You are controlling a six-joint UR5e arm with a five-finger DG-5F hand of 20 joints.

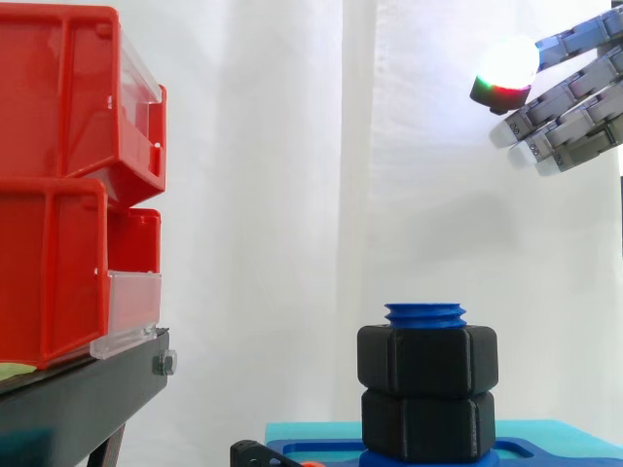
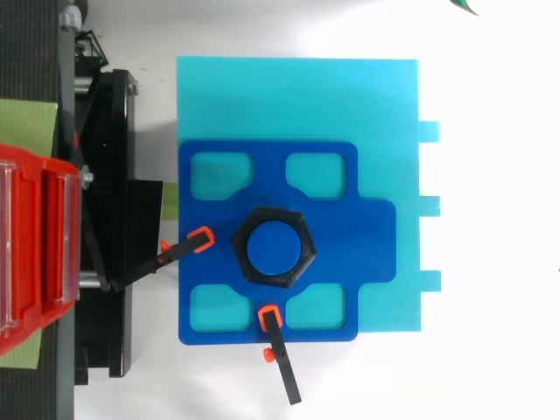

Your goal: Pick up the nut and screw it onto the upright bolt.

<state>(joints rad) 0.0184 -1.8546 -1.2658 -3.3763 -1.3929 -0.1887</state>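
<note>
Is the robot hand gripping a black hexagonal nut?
No: the hand hangs open, well above two black hexagonal nuts on the upright blue threaded bolt.

Bolt (image 2: 270, 248): upright at the fixture plate's (image 2: 367, 236) centre.
Upper nut (image 1: 426, 360): on the bolt, resting on the lower nut (image 1: 426, 423).
Fixture plate: on the base plate (image 2: 297, 96), toward its left edge.
Clamps: one (image 2: 179, 249) at the fixture plate's left edge, one (image 2: 282, 363) at its lower edge in the top view.
Bins (image 1: 58, 195): stacked on the stand (image 1: 78, 399), left of the base plate.
Hand (image 1: 574, 97): high, right of the bolt, well apart.
</note>
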